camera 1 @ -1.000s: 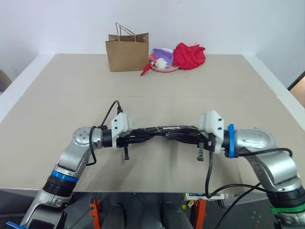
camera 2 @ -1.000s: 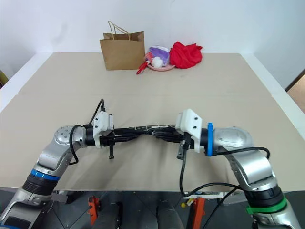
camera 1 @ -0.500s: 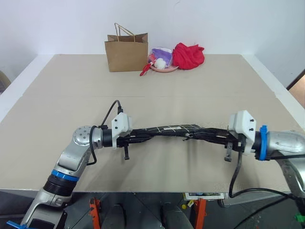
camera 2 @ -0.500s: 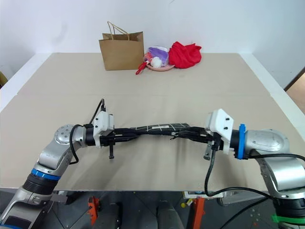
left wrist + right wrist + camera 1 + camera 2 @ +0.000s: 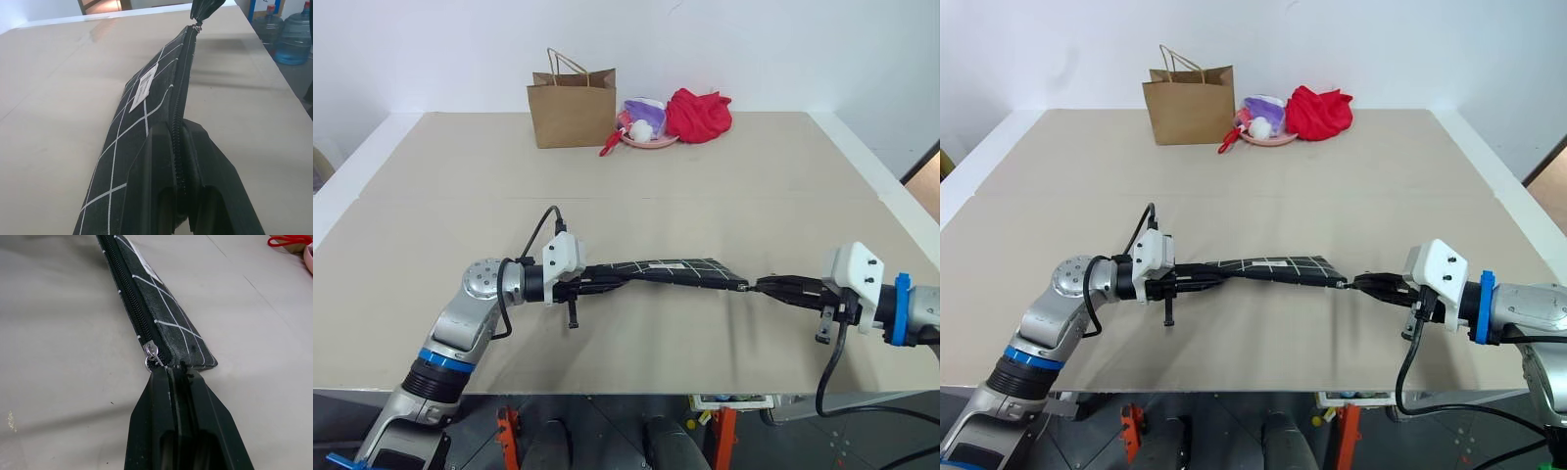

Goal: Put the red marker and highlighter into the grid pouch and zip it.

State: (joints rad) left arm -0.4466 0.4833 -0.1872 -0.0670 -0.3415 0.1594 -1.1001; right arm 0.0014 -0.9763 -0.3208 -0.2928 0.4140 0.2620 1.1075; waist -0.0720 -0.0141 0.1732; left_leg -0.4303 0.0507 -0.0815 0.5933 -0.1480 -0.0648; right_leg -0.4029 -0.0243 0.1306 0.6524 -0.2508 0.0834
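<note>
The grid pouch [image 5: 671,270], black with white lines and a small white label [image 5: 146,84], hangs stretched level just above the table between both grippers. My left gripper [image 5: 610,279] is shut on the pouch's left end, with the zipper line running between its fingers [image 5: 151,161]. At the right end, my right gripper [image 5: 757,286] is shut on the zipper pull. The metal slider [image 5: 151,352] sits at that end, and the zipper teeth look closed along the whole length. The red marker and highlighter are out of view.
At the table's far edge stand a brown paper bag [image 5: 573,106], a pink dish [image 5: 649,140] with purple and white items, and a red cloth [image 5: 700,114]. The table's near edge [image 5: 607,390] runs just below my arms.
My right gripper has slid to the right along the pouch's top with the zipper pull, reaching the right end. The pouch is now stretched straight. The left gripper has stayed put.
</note>
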